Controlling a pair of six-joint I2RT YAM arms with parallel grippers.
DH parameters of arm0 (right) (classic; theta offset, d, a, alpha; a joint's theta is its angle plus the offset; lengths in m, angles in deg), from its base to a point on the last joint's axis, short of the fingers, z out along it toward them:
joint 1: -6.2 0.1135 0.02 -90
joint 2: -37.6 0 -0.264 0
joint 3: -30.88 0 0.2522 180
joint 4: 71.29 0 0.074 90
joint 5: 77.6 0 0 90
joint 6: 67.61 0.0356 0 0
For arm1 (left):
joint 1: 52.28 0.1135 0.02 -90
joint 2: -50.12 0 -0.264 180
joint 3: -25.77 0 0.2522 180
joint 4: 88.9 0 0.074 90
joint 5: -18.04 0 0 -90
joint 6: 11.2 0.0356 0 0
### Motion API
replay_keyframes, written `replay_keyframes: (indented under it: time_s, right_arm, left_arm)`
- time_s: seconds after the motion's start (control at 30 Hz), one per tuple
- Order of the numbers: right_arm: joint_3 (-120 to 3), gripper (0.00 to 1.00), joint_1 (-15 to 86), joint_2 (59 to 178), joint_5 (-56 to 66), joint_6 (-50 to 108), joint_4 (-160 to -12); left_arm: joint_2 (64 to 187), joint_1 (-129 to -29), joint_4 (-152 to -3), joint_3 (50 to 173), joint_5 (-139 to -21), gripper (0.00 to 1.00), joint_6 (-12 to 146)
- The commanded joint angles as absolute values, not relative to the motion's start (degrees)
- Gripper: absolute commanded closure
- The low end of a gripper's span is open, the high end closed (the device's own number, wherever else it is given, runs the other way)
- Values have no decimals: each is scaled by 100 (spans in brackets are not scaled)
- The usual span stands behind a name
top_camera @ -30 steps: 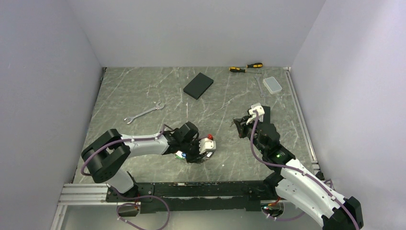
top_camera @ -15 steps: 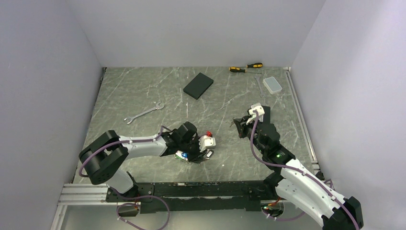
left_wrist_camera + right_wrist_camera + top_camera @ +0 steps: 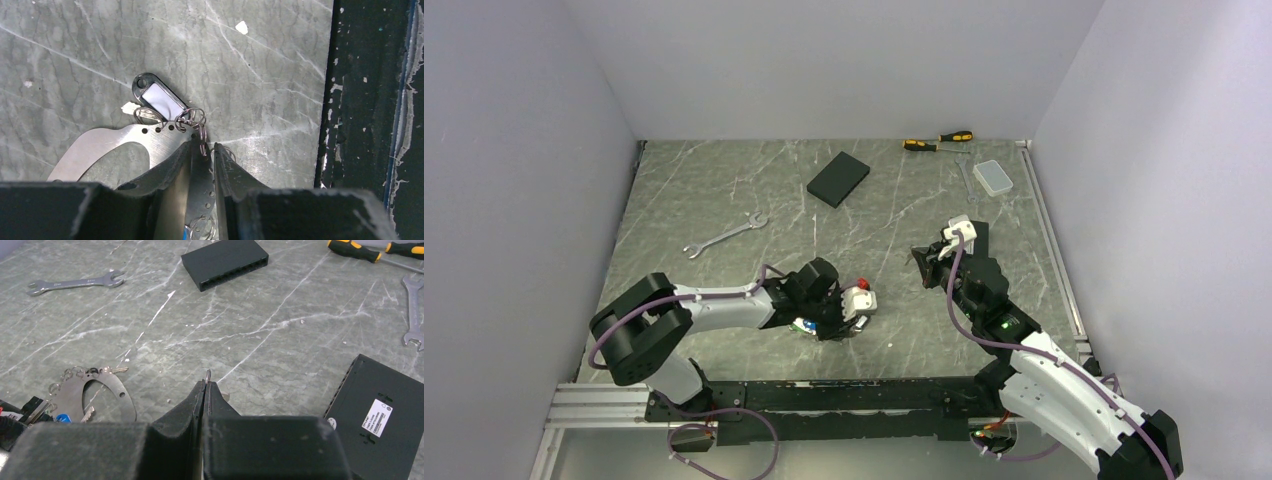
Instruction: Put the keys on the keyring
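The left fingers (image 3: 224, 162) stand nearly closed, closing around but not yet gripping the flat edge of the keyring (image 3: 150, 137), a thin perforated metal loop lying on the tabletop (image 3: 260, 75) near its front edge. The right fingers (image 3: 205, 395) are fully closed on a small wire ring (image 3: 208, 373) that protrudes just above the tips. Whether a key hangs below that ring cannot be determined, as the fingers cover it. The right fingers are well apart from the keyring. Several small rings sit in the holes along the keyring's rim. A black tag (image 3: 157, 97) is linked there, and the keys (image 3: 116, 370) lie touching the loop, with a blue head (image 3: 62, 417) at its near end. Judged status: part of the set appears attached; the item in the right fingers remains to be carried across and hooked on. The tag's white insert is blank. A black device (image 3: 380, 415) at right carries a white printed label, too small to read. The stamping on the wrench (image 3: 75, 284) is likewise unreadable.
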State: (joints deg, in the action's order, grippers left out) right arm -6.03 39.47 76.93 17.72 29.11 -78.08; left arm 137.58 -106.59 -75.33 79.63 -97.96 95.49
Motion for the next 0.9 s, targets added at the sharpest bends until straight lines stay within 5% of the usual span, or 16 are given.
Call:
replay_keyframes:
  time_s: [0.0, 0.67, 0.87]
  right_arm:
    - [-652, 100, 3928, 7680, 1653, 2986, -7590]
    - [-661, 100, 3926, 7689, 1644, 2982, -7590]
    - [-684, 100, 3933, 7681, 1653, 2973, -7609]
  left_arm:
    - [13678, -10695, -7601, 7926, -9626, 72, 9547]
    - [13765, -10800, -7619, 7900, -9613, 78, 9564]
    - [13762, -10831, -7620, 7892, -9468, 87, 9642]
